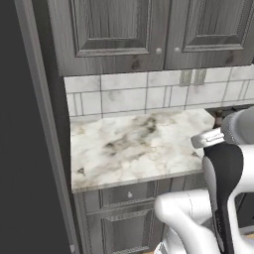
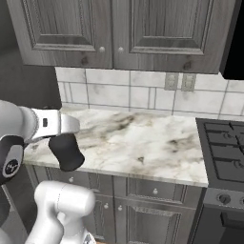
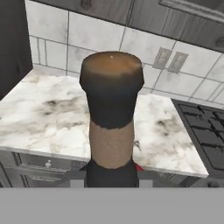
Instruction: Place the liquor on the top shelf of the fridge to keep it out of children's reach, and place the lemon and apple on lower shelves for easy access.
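The liquor (image 3: pixel 111 100) stands upright very close in the hand view, its brownish stopper on top and its thin neck below. My gripper (image 3: pixel 111 180) is shut on the bottle low down, and the bottle hides the fingertips. A small red sliver (image 3: pixel 138 167) peeks out at the bottle's lower right; I cannot tell whether it is the apple. The fridge's dark outer body (image 1: pixel 20 129) rises at the left of the counter, also seen as the fridge side (image 3: pixel 12 43). Its inside, the top shelf and the lower shelves are out of view. The lemon is out of view.
A marble counter (image 1: pixel 134 144) lies ahead, with a tiled backsplash and two outlets (image 2: pixel 180 81). Wood-grain grey cupboards (image 2: pixel 119 28) hang above it and drawers (image 2: pixel 155 190) sit below. A black stove (image 2: pixel 224 152) adjoins the counter on the right.
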You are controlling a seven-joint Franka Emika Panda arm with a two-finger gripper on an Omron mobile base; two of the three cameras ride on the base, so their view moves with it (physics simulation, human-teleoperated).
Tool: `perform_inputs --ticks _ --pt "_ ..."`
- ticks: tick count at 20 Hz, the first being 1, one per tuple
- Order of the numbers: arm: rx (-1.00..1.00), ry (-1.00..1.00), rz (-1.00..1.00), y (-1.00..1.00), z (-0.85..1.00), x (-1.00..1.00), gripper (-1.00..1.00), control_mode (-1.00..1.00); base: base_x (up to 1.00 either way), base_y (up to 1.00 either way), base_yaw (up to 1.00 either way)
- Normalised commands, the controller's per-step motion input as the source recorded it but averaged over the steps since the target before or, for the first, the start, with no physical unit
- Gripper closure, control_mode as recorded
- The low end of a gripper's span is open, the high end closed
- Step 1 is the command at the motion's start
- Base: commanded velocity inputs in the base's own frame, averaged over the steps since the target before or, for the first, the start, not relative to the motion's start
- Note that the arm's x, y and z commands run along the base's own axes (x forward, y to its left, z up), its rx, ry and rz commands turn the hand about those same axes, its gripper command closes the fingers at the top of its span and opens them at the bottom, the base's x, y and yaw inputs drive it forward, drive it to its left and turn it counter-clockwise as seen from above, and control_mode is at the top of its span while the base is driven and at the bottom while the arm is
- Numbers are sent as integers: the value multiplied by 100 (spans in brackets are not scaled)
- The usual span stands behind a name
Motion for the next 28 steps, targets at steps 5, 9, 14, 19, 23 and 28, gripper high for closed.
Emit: perform_inputs --ticks 5,9,14,19,23,28 --pt "-2 0 0 4 3 -11 100 100 -44 13 1" --pt "0 0 0 0 0 0 100 100 -20 2 1" --pt "0 0 0 0 0 0 100 100 -52 0 3" --pt "0 0 0 0 0 0 100 100 -98 0 7" --pt "0 0 0 0 0 0 100 100 -100 0 7" --pt "0 0 0 0 0 0 100 100 -96 3 8"
